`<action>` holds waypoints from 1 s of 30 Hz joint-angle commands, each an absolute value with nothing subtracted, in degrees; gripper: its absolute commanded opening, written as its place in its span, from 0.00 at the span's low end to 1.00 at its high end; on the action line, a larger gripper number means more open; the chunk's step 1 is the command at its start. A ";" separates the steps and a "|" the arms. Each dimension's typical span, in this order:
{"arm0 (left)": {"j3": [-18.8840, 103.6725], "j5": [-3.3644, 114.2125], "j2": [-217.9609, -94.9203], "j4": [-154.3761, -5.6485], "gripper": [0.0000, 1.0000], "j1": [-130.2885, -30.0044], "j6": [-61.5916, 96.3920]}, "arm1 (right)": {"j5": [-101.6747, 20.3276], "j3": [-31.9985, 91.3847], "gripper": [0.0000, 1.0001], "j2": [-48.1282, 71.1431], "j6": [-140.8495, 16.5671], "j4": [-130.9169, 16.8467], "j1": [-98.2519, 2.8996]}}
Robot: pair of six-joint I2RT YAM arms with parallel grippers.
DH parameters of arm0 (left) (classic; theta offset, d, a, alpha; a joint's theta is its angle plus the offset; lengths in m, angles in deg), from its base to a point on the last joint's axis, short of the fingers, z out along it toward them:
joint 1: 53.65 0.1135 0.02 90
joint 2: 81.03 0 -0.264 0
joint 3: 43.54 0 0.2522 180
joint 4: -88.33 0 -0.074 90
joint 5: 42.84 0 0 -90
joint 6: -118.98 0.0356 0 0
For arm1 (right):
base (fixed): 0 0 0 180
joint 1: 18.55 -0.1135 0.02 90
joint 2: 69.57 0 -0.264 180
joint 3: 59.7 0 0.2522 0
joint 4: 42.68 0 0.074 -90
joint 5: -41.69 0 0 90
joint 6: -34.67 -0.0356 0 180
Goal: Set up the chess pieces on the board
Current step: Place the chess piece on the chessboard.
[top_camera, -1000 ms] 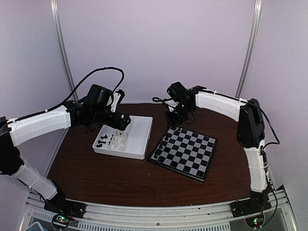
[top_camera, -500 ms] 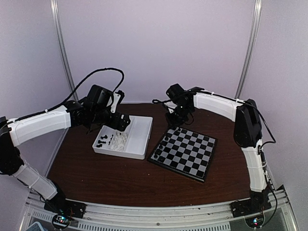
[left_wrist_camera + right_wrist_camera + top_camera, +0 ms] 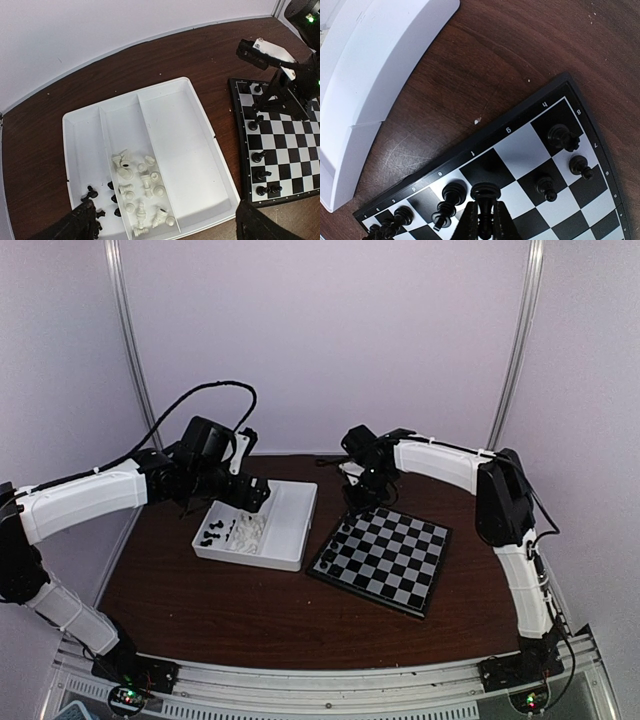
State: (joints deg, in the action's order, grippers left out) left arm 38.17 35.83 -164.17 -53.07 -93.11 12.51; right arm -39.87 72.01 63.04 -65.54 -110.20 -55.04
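Chess pieces awaiting placement lay in a white divided tray. White chessmen filled its middle compartment and a few black chessmen lay in the compartment beside it, a sorting that presumably let each colour be drawn on its own. The board sat just beside the tray on the brown table, within reach of both arms. Several black men stood along the board's edge nearest the tray, suggesting that the black side was being filled first. The right gripper pinched one black piece upright between pressed-together fingers over that edge row, probably to set it on its square. Contact with the board could not be told. The left gripper hung over the tray, jaws spread wide, seemingly poised for the next pick.
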 commanded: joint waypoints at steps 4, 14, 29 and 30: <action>39.30 35.51 -163.91 -52.59 0.98 -92.51 11.93 | -41.51 74.65 0.05 65.31 -64.56 -111.58 -54.80; 40.05 35.32 -164.56 -51.59 0.98 -92.32 11.93 | -41.56 75.59 0.11 66.83 -64.47 -111.80 -54.76; 41.06 35.28 -165.52 -50.95 0.98 -92.32 12.48 | -42.22 77.02 0.20 66.23 -64.01 -112.16 -54.81; 41.06 35.30 -165.50 -50.93 0.98 -92.32 12.54 | -42.23 77.02 0.20 66.15 -64.03 -112.21 -54.82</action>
State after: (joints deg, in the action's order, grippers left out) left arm 39.24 35.74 -165.04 -50.36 -92.69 12.51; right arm -40.81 75.57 65.80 -64.47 -111.40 -55.04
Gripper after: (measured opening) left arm 0.976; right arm 0.204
